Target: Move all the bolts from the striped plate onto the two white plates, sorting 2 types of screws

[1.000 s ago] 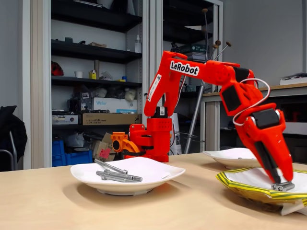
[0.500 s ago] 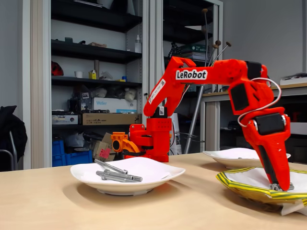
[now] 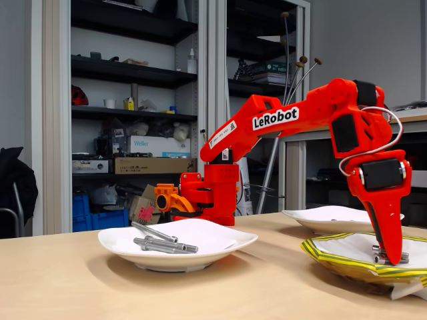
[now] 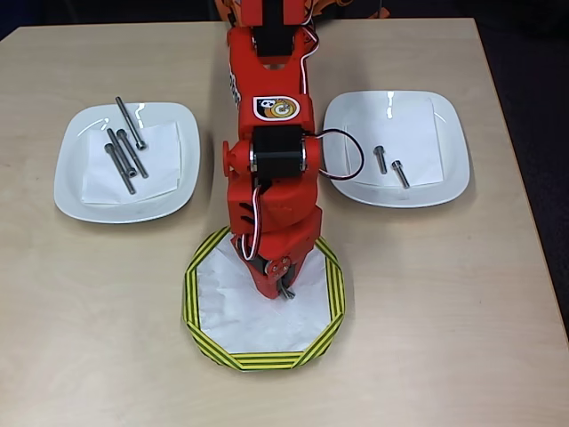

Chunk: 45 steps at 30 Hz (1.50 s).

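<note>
Paper lines the striped plate [image 4: 200, 322], the nearest thing to the desk's front edge in the overhead view, presumably to keep bolts from rolling. Over its centre the gripper [image 4: 283, 289] points straight down, and in the fixed view its fingers [image 3: 387, 255] sit low inside the rim with two short silver bolts [image 3: 391, 256] lying crosswise at their tips. Whether the fingers are clamped on them or only touching them I cannot tell; from above, the arm's own body covers the tips, and only a sliver of grey metal [image 4: 286, 292] shows beside them. Whether any other bolt lies on the striped plate under the arm is hidden too; the bare paper around it looks empty.

Beyond the striped plate, to either side of the arm, sit the two white plates. Left of the arm in the overhead view, the left white plate [image 4: 67, 182] holds the long slim bolts [image 4: 123, 153], three or four lying close together on their paper; their exact count is hard to read where they overlap. Right of the arm, the right white plate [image 4: 449, 173] holds two short stubby bolts [image 4: 389, 166] lying just apart. So the sorting runs long to one side, short to the other, and a short bolt from the striped plate would likely belong on the right.
</note>
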Motion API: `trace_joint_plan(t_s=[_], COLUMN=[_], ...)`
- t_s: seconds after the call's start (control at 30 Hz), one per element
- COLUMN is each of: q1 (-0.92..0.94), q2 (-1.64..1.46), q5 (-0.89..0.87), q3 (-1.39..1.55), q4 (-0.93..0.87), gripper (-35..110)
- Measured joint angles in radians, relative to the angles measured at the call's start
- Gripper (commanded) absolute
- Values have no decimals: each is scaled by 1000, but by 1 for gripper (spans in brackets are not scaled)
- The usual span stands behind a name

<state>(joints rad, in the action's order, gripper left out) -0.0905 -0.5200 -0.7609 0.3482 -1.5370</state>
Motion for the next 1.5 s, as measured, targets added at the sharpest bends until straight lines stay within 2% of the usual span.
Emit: trace_joint_plan(t_s=[0.3,0.57,0.77,0.87,1.0,1.17,1.23,1.33,1.5], q1=[5,-41,-199,-311,-449,-580,-598,-620,-617], q2=[-21,-405,-864,-1086,-1272,-1367,-1378,-1384,-1384], q5=[-15,-112,-371,-534,-704,-851,-899,-894,-857], q3=[-58,365,897,1187,1477,1661,1700,1724,1727], q4=[-163,-150,-26,91,210,296,328,390,472], gripper=[0,0,0,0,0,1,10,18,21])
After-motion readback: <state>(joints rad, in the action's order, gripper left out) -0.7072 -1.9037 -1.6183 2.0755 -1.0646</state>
